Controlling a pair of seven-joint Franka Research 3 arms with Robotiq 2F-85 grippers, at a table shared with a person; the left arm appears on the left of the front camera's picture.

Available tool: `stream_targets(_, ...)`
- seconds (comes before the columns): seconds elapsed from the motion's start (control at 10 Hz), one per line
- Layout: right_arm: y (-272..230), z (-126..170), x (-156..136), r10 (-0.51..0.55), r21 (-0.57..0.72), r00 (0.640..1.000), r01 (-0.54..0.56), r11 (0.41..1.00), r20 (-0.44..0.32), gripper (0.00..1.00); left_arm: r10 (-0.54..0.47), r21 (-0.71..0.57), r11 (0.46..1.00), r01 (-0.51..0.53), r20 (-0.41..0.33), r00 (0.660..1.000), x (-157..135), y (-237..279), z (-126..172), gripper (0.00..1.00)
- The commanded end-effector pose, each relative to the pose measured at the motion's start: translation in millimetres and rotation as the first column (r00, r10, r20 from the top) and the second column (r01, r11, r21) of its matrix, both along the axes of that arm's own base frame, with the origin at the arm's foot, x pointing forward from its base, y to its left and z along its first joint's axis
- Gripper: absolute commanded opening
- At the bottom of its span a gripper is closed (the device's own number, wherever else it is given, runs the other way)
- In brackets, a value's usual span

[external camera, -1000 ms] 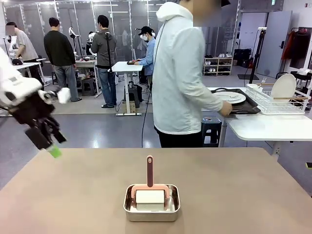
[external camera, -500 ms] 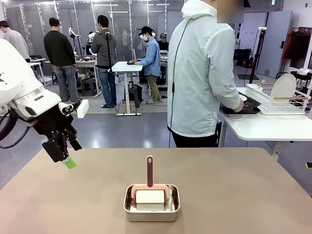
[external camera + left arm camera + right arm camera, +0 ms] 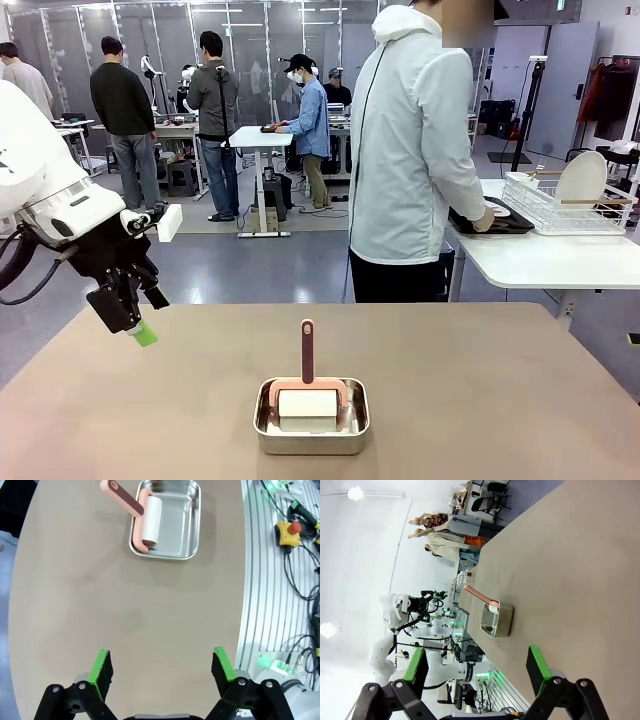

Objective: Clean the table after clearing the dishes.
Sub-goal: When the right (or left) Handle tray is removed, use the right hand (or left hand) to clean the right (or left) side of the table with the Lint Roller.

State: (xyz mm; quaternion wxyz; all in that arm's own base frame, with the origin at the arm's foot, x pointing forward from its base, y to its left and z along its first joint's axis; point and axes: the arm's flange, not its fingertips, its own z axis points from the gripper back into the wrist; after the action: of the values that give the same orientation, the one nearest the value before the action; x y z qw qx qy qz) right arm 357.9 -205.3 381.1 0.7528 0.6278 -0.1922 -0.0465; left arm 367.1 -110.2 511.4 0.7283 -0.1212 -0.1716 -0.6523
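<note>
**Dishes off, roller next**

My brown counter (image 3: 520,400) carries no dishes (image 3: 497,211); they sit on the white side counter (image 3: 560,262) by the person (image 3: 415,160). I judge that wiping hasn't begun. My left claw (image 3: 140,332) hangs released and empty above the counter's left side; my right claw (image 3: 477,667) is spread too. The steel pan (image 3: 311,428) holds a pink-handled roller (image 3: 307,402). Next I'd reach for its raised handle.

gripper (image 3: 160,667) spread wide, roller (image 3: 149,516) in pan (image 3: 187,535)
</note>
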Motion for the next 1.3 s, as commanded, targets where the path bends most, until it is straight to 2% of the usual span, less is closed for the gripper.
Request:
stream_targets(0.0, 0.0, 0.9, -3.4, 0.012, -0.007, 1.0, -0.012, 1.0, 0.016, 1.0, -0.052, 0.026, 0.998, 0.053, -0.046, 0.998, 25.9, -16.9, 3.3, 1.0)
stream_targets(0.2, 0.0, 0.9, -3.4, 0.012, -0.007, 1.0, -0.012, 1.0, 0.016, 1.0, -0.097, 0.06, 0.993, 0.104, -0.105, 0.99, 58.9, -55.8, 12.7, 1.0)
stream_targets(0.3, 0.0, 0.9, -3.4, 0.012, -0.007, 1.0, -0.012, 1.0, 0.016, 1.0, -0.018, 0.074, 0.997, 0.031, -0.17, 0.985, 72.3, -70.5, 15.2, 1.0)
stream_targets(0.5, 0.0, 0.9, -3.4, 0.012, -0.007, 1.0, -0.012, 1.0, 0.016, 1.0, -0.086, 0.143, 0.984, 0.109, -0.163, 0.983, 91.4, -111.7, 25.7, 1.0)
stream_targets(0.7, 0.0, 0.9, -3.4, 0.012, -0.007, 1.0, -0.012, 1.0, 0.016, 1.0, -0.1, 0.197, 0.97, 0.144, -0.215, 0.971, 112.2, -158.7, 31.0, 1.0)
stream_targets(0.9, 0.0, 0.9, -3.4, 0.012, -0.007, 1.0, -0.012, 1.0, 0.016, 1.0, -0.096, 0.24, 0.959, 0.153, -0.236, 0.967, 128.4, -190.6, 27.6, 1.0)
stream_targets(1.2, 0.0, 0.9, -3.4, 0.012, -0.007, 1.0, -0.012, 1.0, 0.016, 1.0, -0.084, 0.259, 0.952, 0.163, -0.291, 0.953, 138.8, -233.6, 5.3, 1.0)
